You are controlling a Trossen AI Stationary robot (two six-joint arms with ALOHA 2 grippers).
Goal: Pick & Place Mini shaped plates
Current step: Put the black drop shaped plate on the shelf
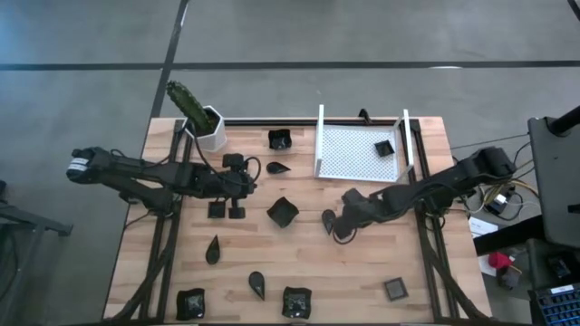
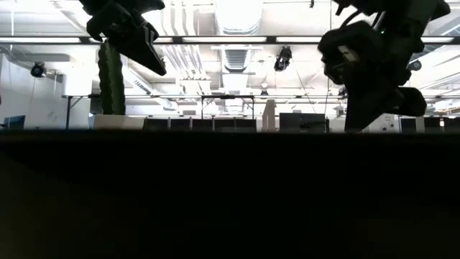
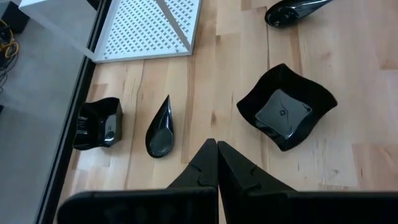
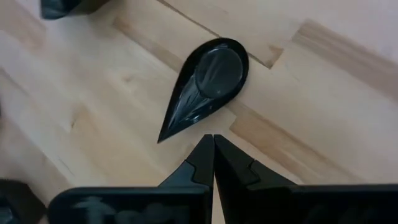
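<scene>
Several tiny glossy dark plates lie flat on the wooden table. My right gripper point(image 1: 338, 226) point(image 4: 213, 138) is shut and hovers beside a teardrop plate point(image 1: 328, 220) point(image 4: 208, 84), whose pointed end faces the fingertips. My left gripper point(image 1: 251, 178) point(image 3: 216, 145) is shut and hangs above the table between a teardrop plate point(image 1: 276, 167) point(image 3: 160, 127) and a square plate point(image 1: 283, 211) point(image 3: 286, 115). Another square plate point(image 1: 280, 139) point(image 3: 99, 124) lies near the far edge. One square plate point(image 1: 385, 148) sits in the white tray point(image 1: 349, 158).
A white hexagonal pot with a green cactus point(image 1: 204, 122) stands at the far left corner. More plates lie near the front edge: two teardrops point(image 1: 213, 249) point(image 1: 258, 285) and three squares point(image 1: 190, 302) point(image 1: 296, 302) point(image 1: 394, 290). The tray has raised side walls point(image 1: 319, 140).
</scene>
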